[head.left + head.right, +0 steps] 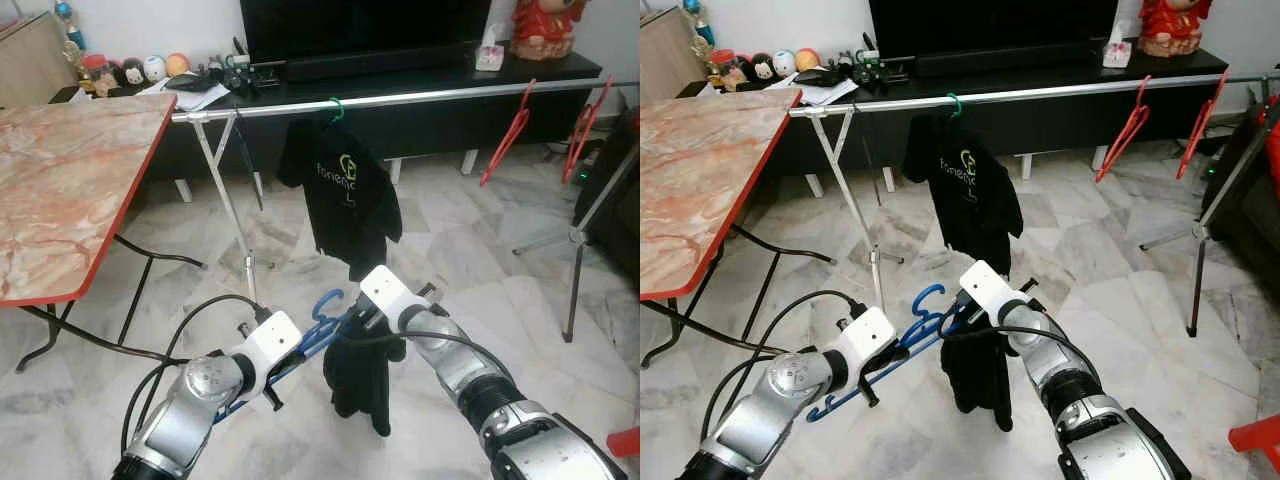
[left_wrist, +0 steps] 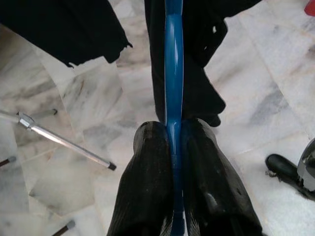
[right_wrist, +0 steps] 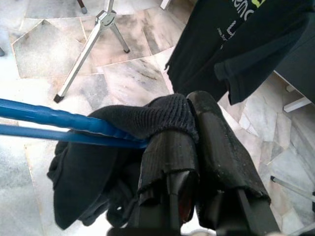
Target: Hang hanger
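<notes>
From the left eye view, the left gripper point(image 1: 290, 365) holds a blue hanger point(image 1: 318, 328), low over the marble floor point(image 1: 470, 250), and the right gripper holds a dark garment point(image 1: 362, 385) draped on it. Ahead runs the metal rail point(image 1: 420, 97), where a black shirt point(image 1: 343, 195) already hangs from a green hook beside two red hangers point(image 1: 507, 135). A marble-topped table point(image 1: 70, 190) stands to the left.

The right eye view shows the same scene, with more of the blue hanger's lower bar reaching back under the left arm.

In the left wrist view, the left gripper's fingers point(image 2: 147, 182) are clenched on the blue bar, which runs straight out between them toward the dark cloth.

In the right wrist view, the right gripper's fingers point(image 3: 170, 152) are clamped over the knitted fabric beside the hanger's end, so it grasps the garment's edge, not the hanger.

To do this step well, I would lift both arms together, keep the hook upright and facing the rail, and aim for the free stretch between the shirt and the red hangers.

The wrist views reveal each grip closely; the head views alone show the rail and the gap to it
</notes>
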You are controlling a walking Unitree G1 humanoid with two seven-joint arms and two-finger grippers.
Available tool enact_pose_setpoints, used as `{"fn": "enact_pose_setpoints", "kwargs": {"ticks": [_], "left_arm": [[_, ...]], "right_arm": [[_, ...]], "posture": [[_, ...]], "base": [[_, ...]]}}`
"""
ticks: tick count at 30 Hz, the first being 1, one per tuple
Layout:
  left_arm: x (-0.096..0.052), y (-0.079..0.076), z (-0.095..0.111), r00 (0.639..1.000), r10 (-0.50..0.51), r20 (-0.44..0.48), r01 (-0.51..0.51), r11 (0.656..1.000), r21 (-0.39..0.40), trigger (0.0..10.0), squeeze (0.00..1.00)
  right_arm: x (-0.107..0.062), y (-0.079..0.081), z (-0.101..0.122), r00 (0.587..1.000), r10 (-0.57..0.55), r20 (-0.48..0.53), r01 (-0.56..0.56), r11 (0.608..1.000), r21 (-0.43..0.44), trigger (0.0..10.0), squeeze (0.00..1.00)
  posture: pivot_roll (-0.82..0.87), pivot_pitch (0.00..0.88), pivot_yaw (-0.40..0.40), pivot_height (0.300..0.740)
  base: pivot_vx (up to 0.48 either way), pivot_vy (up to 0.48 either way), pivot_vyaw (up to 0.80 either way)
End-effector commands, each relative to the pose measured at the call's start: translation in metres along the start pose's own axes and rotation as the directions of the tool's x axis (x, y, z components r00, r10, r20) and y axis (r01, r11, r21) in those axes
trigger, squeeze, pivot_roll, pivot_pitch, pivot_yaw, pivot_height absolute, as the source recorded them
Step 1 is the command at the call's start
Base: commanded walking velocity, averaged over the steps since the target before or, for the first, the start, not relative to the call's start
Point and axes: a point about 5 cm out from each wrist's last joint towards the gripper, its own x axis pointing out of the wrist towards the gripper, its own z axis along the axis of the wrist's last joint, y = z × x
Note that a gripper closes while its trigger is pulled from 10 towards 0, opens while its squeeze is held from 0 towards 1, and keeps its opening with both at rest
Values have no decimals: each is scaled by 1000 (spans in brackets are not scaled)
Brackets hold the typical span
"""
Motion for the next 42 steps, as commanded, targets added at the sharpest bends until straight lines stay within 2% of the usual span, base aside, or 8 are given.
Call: {"fn": "enact_pose_setpoints", "kwargs": {"ticks": [1, 8, 13, 25, 26, 28, 35, 42], "left_arm": [[3, -4, 6, 999, -39, 38, 39, 999, 6, 10000, 0], [7, -9, 9, 997, -58, 51, 58, 998, -3, 10000, 0], [10, -22, 16, 982, -168, 90, 170, 986, -5, 10000, 0], [18, -9, 9, 999, -33, 14, 33, 999, 10, 10000, 0], [16, -1, 4, 999, 32, -17, -32, 999, 2, 10000, 0], [14, 5, -1, 995, 81, -51, -81, 997, 5, 10000, 0], [10, 7, -2, 994, 92, -59, -92, 996, 0, 10000, 0], [8, 7, -2, 994, 100, -39, -100, 995, 4, 10000, 0]], "right_arm": [[2, -1, 14, 999, -8, 53, 7, 1000, 6, 10000, 0], [2, -1, 17, 998, -2, 62, 1, 1000, 10, 10000, 0], [2, -1, 20, 997, 5, 73, -7, 1000, 23, 10000, 0], [2, -1, 22, 997, 1, 72, -3, 999, 34, 10000, 0], [2, -2, 17, 999, -10, 49, 9, 999, 33, 10000, 0], [2, -3, 13, 999, -35, 22, 34, 999, 37, 10000, 0], [0, -11, -2, 992, -111, -57, 112, 994, 18, 10000, 0], [-2, -11, -13, 987, -114, -111, 113, 993, -12, 10000, 0]], "posture": [[-152, 0, 72, 740], [-154, 0, 70, 740], [-154, 0, 71, 740], [-156, 0, 71, 740], [-148, 0, 68, 740], [-145, 0, 66, 740], [-139, 0, 63, 740], [-134, 0, 60, 740]], "base": [[0, 0, 0], [0, 0, 0], [0, 0, 0], [0, 0, 0], [0, 0, 0], [0, 0, 0], [0, 0, 0], [0, 0, 0]]}}
